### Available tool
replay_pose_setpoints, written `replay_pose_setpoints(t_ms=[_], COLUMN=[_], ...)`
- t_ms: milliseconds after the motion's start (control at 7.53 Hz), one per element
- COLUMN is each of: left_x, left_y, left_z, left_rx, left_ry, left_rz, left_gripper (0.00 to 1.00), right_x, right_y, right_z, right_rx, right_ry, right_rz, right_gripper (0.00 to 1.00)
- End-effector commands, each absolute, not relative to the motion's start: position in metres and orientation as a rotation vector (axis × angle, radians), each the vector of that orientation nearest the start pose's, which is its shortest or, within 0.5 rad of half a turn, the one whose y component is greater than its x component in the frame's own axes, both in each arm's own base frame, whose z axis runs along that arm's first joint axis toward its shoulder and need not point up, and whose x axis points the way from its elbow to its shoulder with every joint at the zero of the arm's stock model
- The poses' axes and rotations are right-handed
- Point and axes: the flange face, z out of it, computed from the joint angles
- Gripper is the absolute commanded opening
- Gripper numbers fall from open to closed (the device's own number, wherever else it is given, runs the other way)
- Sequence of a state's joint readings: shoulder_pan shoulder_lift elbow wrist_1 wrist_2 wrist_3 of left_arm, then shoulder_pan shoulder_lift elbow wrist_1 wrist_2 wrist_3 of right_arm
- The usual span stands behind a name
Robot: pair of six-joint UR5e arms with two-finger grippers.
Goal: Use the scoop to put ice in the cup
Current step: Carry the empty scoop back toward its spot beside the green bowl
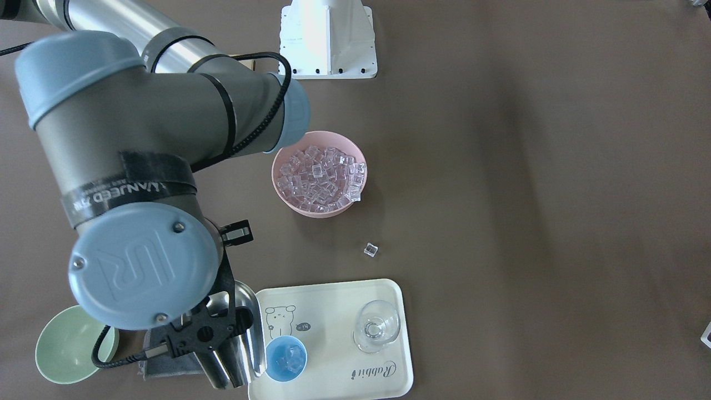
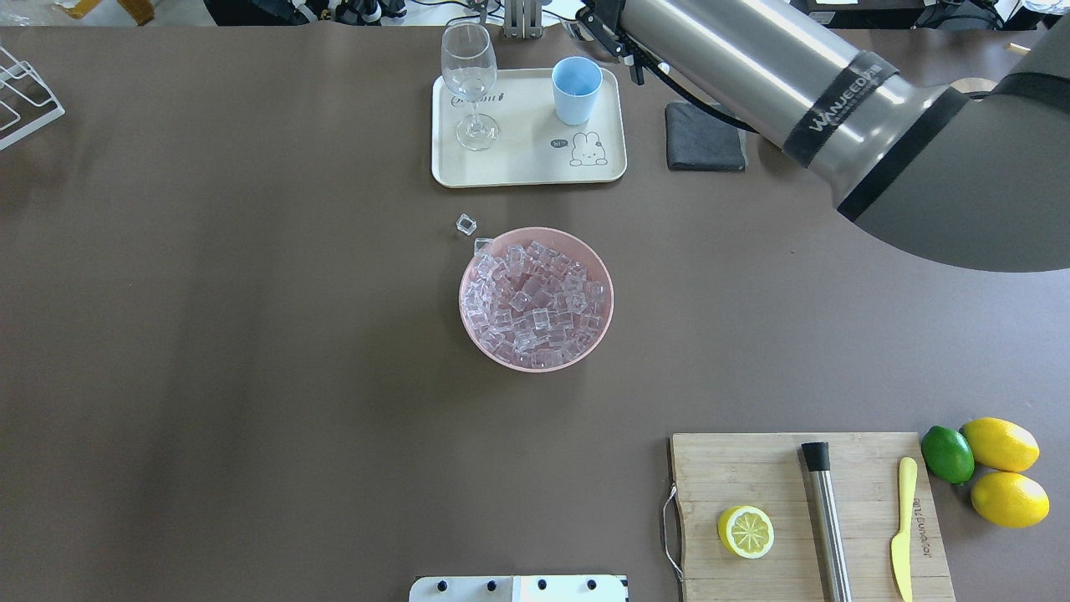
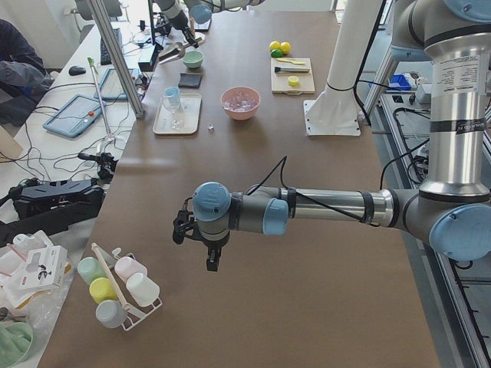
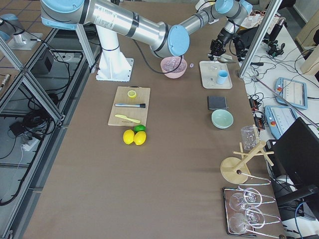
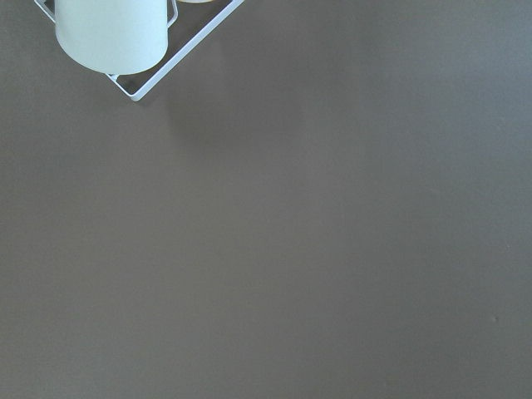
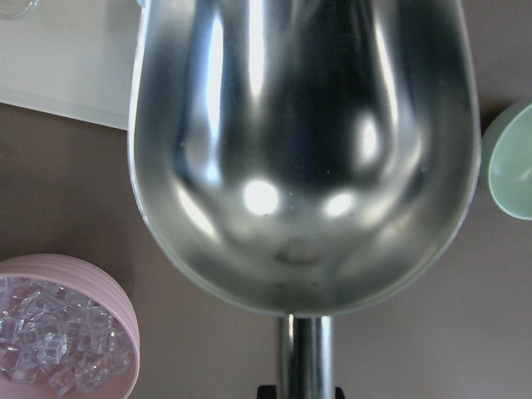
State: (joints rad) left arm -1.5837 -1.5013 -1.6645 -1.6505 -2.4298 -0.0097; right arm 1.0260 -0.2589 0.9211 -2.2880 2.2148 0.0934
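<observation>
My right gripper (image 1: 225, 303) is shut on the handle of the shiny steel scoop (image 1: 247, 333), just beside the cream tray (image 1: 333, 311). In the right wrist view the scoop's trough (image 6: 303, 158) fills the frame and is empty. The light-blue cup (image 1: 286, 358) stands on the tray right next to the scoop, with ice cubes inside; it also shows in the overhead view (image 2: 577, 88). A pink bowl (image 2: 471, 322) at mid-table is full of ice (image 2: 535, 297). One loose cube (image 1: 370, 250) lies on the table. My left gripper (image 3: 211, 257) hangs far away; it is empty, but I cannot tell whether it is open or closed.
A clear stemmed glass (image 1: 376, 328) stands on the tray. A pale green bowl (image 1: 69, 344) and a dark cloth (image 2: 705, 136) lie by the right arm. A cutting board (image 2: 786, 468) with a lemon half, a steel cylinder and a knife is near the robot. A cup rack (image 5: 116, 41) is by the left wrist.
</observation>
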Motion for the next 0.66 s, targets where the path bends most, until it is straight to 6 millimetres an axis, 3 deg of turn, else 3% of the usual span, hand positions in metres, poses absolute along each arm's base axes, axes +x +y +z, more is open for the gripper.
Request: replay_pose_setpoints(t_ms=[0,265,398,531], left_x=[-0.064,-0.066,-0.065,-0.065], left_y=[-0.464,-0.463,-0.463,-0.462], left_z=[0.638,0.634,0.639,0.645], left_rx=[0.084,0.095,0.084,0.073], left_ry=[0.854,0.852,0.852,0.852], left_rz=[0.016,0.016,0.013,0.009], left_gripper=[0.98,0.98,0.98,0.98], right_x=[-0.276,-0.229,-0.218,-0.222], right_y=[-0.68,-0.605,-0.572,-0.545], right_z=[0.143,0.206,0.233,0.254], right_rx=[-0.186,-0.147,-0.147,-0.158], right_ry=[-0.612,-0.614,-0.623,-0.618], right_rz=[-0.284,-0.185,-0.186,-0.213], right_gripper=[0.0,0.0,0.0,0.0])
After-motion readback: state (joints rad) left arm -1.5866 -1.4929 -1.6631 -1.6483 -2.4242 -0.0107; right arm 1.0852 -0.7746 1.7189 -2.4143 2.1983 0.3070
